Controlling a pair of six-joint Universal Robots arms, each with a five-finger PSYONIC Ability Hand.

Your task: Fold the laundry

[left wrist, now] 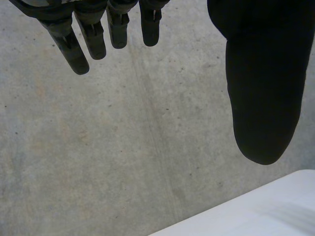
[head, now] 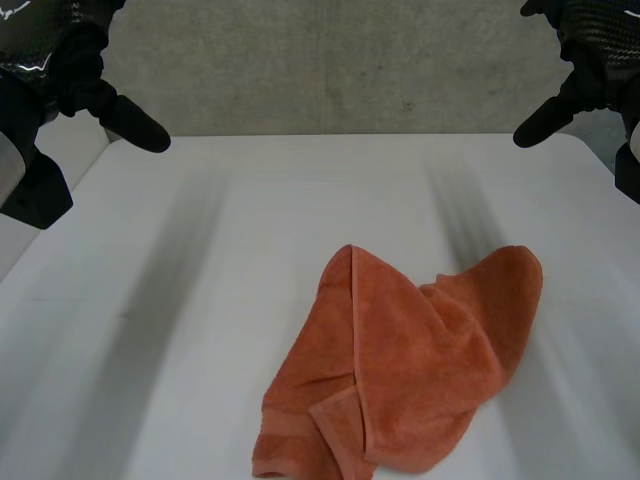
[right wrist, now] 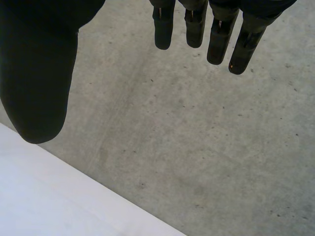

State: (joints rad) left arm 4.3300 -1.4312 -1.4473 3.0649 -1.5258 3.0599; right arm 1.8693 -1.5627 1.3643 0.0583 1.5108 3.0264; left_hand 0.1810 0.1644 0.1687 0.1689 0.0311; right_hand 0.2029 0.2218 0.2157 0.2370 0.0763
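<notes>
Right, from the head view we have an orange towel (head: 400, 370) lying crumpled on the white table (head: 180, 300), toward the near edge and a little right of the middle. One hemmed edge runs down it as a raised ridge, a corner is turned over near the front, and a rounded lobe bulges out on its right side. The left hand (head: 85, 70) hangs above the table's far left corner, well apart from the towel, with its thumb jutting in toward the centre. The right hand (head: 585, 60) mirrors it above the far right corner, just as far from the cloth. Beyond the table's far edge we see grey concrete floor (head: 330, 60).

Over to the left wrist view now. We look along the left hand (left wrist: 263, 88): its fingers (left wrist: 93, 34) reach out straight and side by side, the thumb stands wide apart from them, and nothing sits between them. So the hand is spread and empty. Past the fingertips is the concrete floor (left wrist: 123, 147), and a corner of the white table (left wrist: 266, 211) shows beneath the thumb.

And the right wrist view gives us the same story. The right hand (right wrist: 39, 78) has its fingers (right wrist: 216, 34) straight, the thumb held off to the side, and it grasps nothing. Concrete floor (right wrist: 221, 147) lies past the fingertips, and the white table (right wrist: 49, 201) edge runs below the thumb.
</notes>
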